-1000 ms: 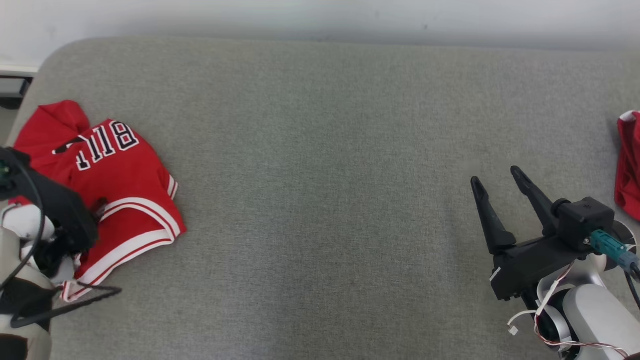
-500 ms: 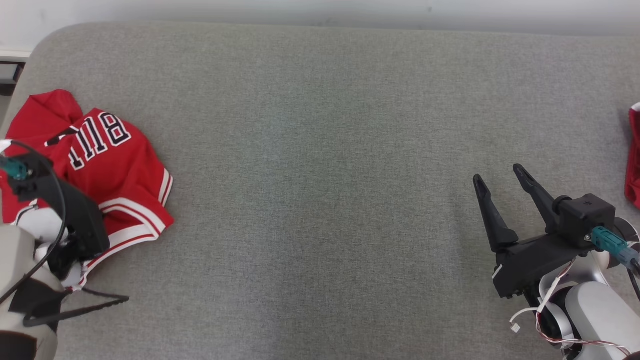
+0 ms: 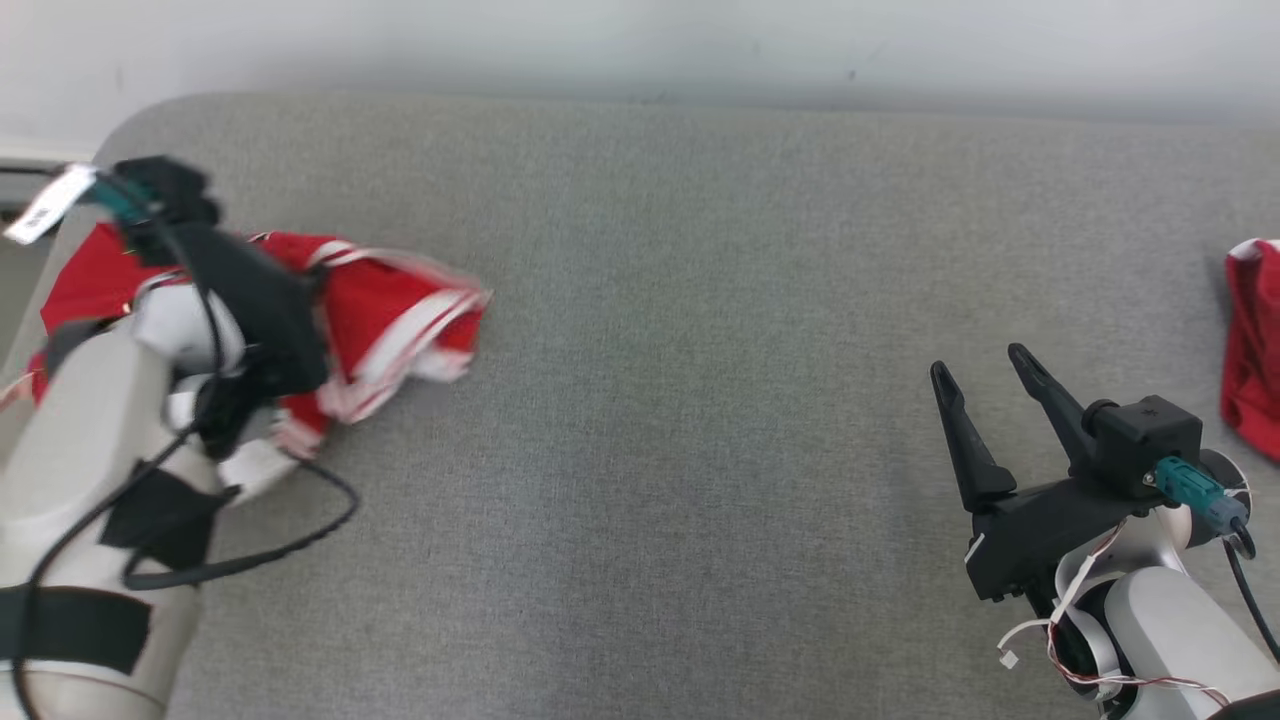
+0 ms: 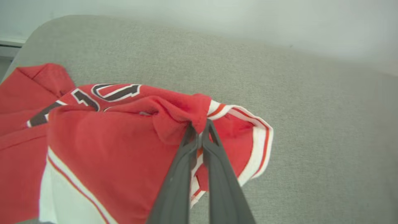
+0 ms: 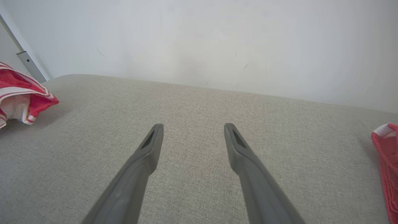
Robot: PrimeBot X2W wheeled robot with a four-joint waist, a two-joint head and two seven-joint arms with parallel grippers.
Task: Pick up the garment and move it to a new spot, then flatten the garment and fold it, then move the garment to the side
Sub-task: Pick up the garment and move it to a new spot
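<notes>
The garment (image 3: 395,310) is a red jersey with white stripes and black lettering, at the left of the grey padded surface (image 3: 650,300). In the left wrist view my left gripper (image 4: 200,125) is shut on a bunched fold of the garment (image 4: 108,140) near its striped hem, which hangs lifted. The rest trails down to the left. In the head view the left wrist covers the grip. My right gripper (image 3: 981,361) stands open over bare fabric at the right, nothing between its fingers (image 5: 193,125). From the right wrist, the garment (image 5: 21,93) shows at the far left.
A second red cloth (image 3: 1250,350) with a white edge lies at the surface's right edge, also in the right wrist view (image 5: 385,161). A pale wall (image 3: 640,40) runs behind the surface. The surface's rounded corner is at the far left.
My left gripper closed on the garment's hem, then lifted it and carried it up and to the right. The right arm stayed put. The head camera shifted slightly.
</notes>
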